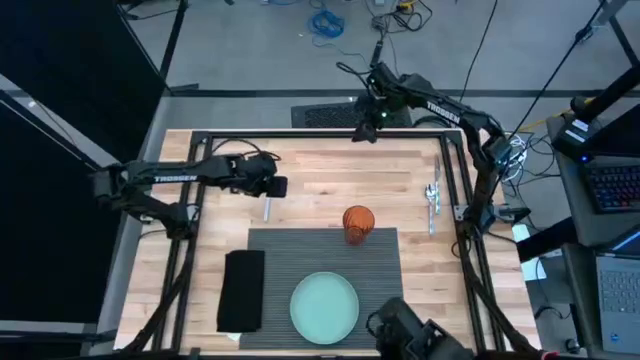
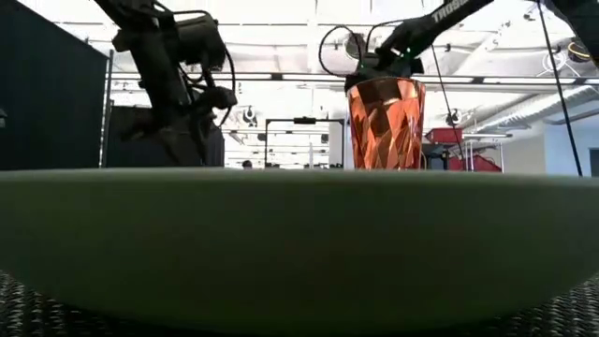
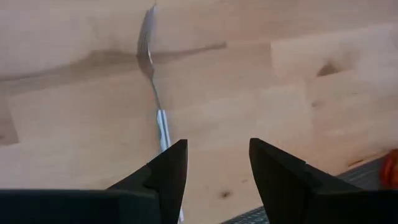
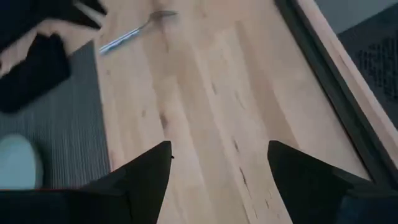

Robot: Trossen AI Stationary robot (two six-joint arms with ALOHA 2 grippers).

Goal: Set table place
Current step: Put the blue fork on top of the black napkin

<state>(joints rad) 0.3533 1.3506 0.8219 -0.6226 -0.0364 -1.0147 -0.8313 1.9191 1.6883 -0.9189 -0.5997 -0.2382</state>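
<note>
The ribbed dark grey placemat [image 1: 320, 255] lies at the table's near middle. The pale green plate [image 1: 324, 307] rests on its near part, and an orange faceted cup [image 1: 358, 222] stands upright at its far edge. A black napkin [image 1: 241, 290] lies flat to the left of the mat. A silver fork [image 3: 152, 74] lies on the wood beyond the mat's far left corner. My left gripper [image 1: 275, 186] hovers open just over it, with the fork's handle [image 3: 163, 134] beside one finger. My right gripper [image 1: 365, 125] is open above the table's far edge and holds nothing.
Two more pieces of silver cutlery [image 1: 432, 200] lie on the wood near the table's right edge. A black frame rail [image 1: 320, 133] runs around the tabletop. In the low view the plate's rim [image 2: 299, 243] fills the foreground, with the cup [image 2: 386, 122] behind it.
</note>
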